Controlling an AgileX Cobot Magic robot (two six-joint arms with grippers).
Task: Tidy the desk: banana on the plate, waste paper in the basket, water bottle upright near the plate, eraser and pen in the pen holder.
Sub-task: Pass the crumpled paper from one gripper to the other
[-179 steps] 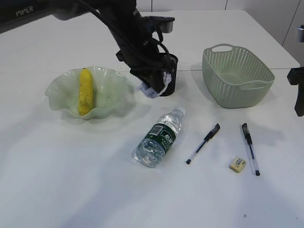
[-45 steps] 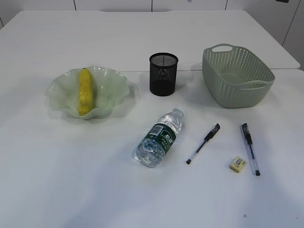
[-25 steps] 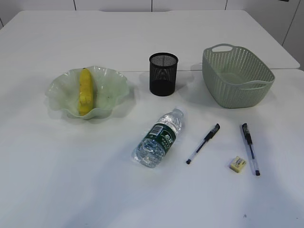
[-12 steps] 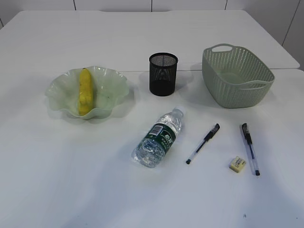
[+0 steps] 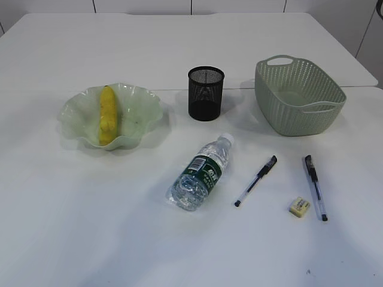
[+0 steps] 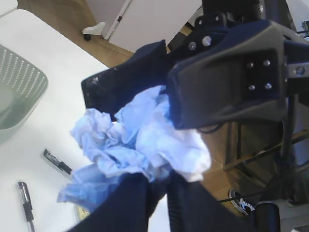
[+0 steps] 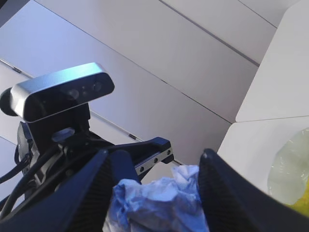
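Observation:
Both arms are out of the exterior view. In the left wrist view, my left gripper (image 6: 164,191) is shut on crumpled white-blue waste paper (image 6: 140,140), held in the air. My right gripper (image 6: 166,94) is part open around the same wad from the other side. The right wrist view shows the paper (image 7: 154,203) filling the gap in my right gripper (image 7: 154,174). On the table, the banana (image 5: 108,113) lies on the green plate (image 5: 142,116). The water bottle (image 5: 200,173) lies on its side. Two pens (image 5: 257,179) (image 5: 315,186) and the eraser (image 5: 299,207) lie at the front right. The black mesh pen holder (image 5: 206,94) stands in the middle and the green basket (image 5: 287,116) at the back right.
The table's far edge runs behind the basket, with floor and a metal stand (image 6: 285,145) beyond it in the left wrist view. A mounted camera (image 7: 63,94) sits just behind the grippers in the right wrist view.
Seven seconds ago my left arm hung over the pen holder with the paper; it has since left the exterior view. Over the last second nothing on the table has moved.

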